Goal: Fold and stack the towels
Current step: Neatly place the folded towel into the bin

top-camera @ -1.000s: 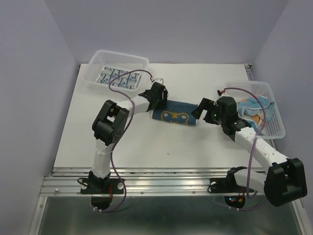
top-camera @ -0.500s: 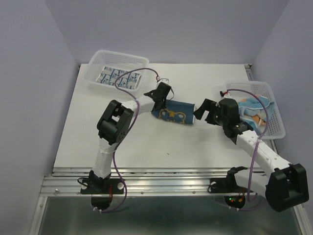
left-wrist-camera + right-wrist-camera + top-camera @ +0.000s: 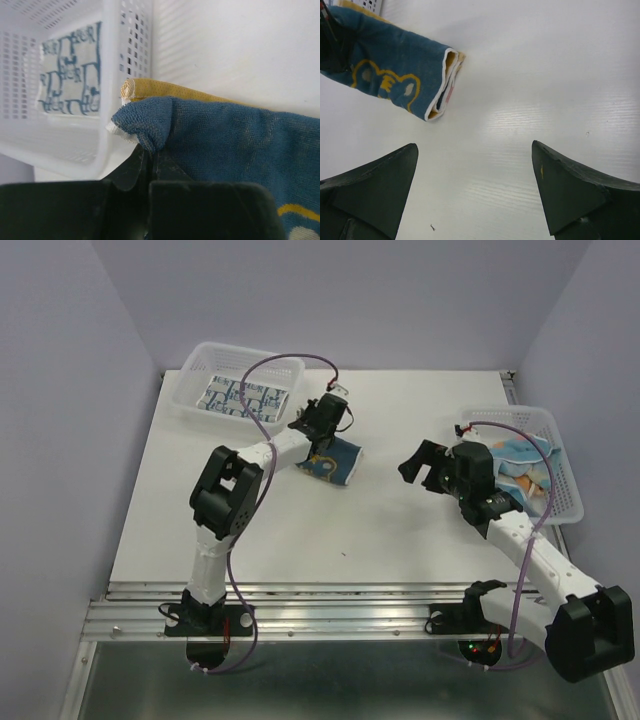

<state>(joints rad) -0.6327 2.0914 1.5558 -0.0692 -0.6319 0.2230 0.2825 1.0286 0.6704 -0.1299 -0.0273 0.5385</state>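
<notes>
A navy towel [image 3: 333, 463] with a yellow bear outline and yellow underside lies folded mid-table, its left end lifted. My left gripper [image 3: 319, 446] is shut on that end; in the left wrist view the jaws [image 3: 150, 150] pinch a bunched navy corner of the towel [image 3: 240, 135]. A blue-and-white towel [image 3: 240, 398] lies flat in the left basket [image 3: 190, 368]. More towels [image 3: 520, 465], light blue and orange, are heaped in the right basket [image 3: 565, 508]. My right gripper [image 3: 420, 462] hovers open right of the navy towel [image 3: 395, 65], its fingers [image 3: 380, 190] over bare table.
The left basket's mesh wall [image 3: 112, 75] stands close behind the held towel corner. The right basket sits against the table's right edge beside my right arm. Purple cables loop over both arms.
My left gripper has shut on the navy towel's left end and drawn it back-left toward the left basket. The towel now looks shorter and sits farther from my right gripper.
</notes>
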